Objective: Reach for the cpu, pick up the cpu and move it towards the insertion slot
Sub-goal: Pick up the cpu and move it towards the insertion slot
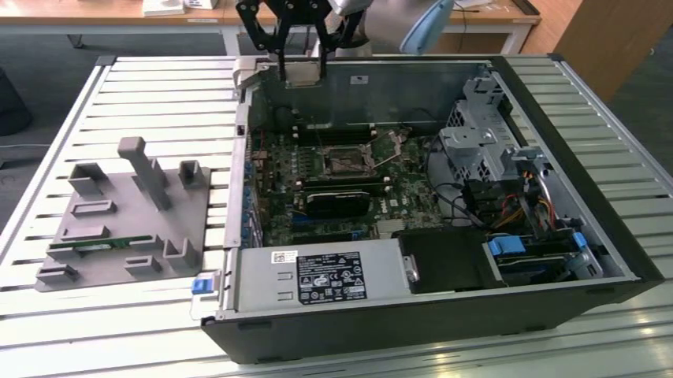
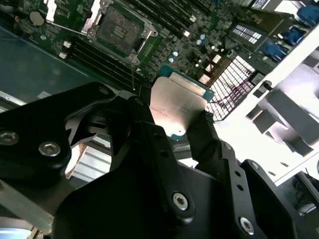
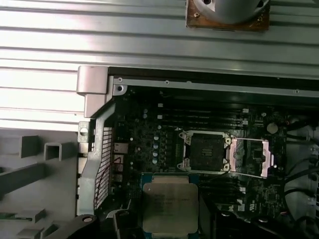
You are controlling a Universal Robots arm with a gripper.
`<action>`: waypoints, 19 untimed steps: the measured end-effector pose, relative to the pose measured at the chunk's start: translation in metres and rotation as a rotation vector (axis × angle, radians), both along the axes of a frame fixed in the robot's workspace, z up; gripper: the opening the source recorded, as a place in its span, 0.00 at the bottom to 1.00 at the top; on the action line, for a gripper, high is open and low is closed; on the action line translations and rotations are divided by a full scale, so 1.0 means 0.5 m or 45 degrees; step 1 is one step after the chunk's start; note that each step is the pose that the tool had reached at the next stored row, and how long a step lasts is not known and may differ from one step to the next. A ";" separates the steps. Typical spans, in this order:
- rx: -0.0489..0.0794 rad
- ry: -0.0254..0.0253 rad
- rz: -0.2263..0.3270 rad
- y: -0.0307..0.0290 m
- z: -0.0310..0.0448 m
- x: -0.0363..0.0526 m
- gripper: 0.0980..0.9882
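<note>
Cpu [image 2: 177, 102] clamped between black fingers [image 2: 149, 124], lifted over open computer case [image 1: 589, 228], insertion slot [image 3: 204, 152] below

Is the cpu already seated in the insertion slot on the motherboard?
No: in the first wrist view the cpu is held off the board, apart from the insertion slot, whose dark centre lies bare.

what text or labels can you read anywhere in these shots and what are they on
None can be read out.
Black label on the power supply: print too small.
White sticker beside it: blurred.
cpu lid, held in the hand: faint engraving in the first wrist view, unreadable.
Motherboard markings: too small.
White sticker on the case wall: unreadable.
</note>
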State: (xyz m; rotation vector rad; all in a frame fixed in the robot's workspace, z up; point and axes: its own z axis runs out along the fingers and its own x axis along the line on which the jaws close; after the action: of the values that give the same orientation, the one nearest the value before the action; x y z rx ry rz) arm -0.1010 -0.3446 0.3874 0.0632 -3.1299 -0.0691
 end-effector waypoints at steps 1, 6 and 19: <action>0.000 0.0001 -0.001 0.001 -0.001 0.006 0.49; 0.000 0.0000 -0.001 0.008 -0.007 0.035 0.49; 0.000 0.0001 -0.002 0.032 -0.021 0.107 0.49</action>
State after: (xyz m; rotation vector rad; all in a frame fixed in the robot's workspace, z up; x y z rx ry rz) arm -0.0475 -0.3287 0.3767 0.0609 -3.1299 -0.0690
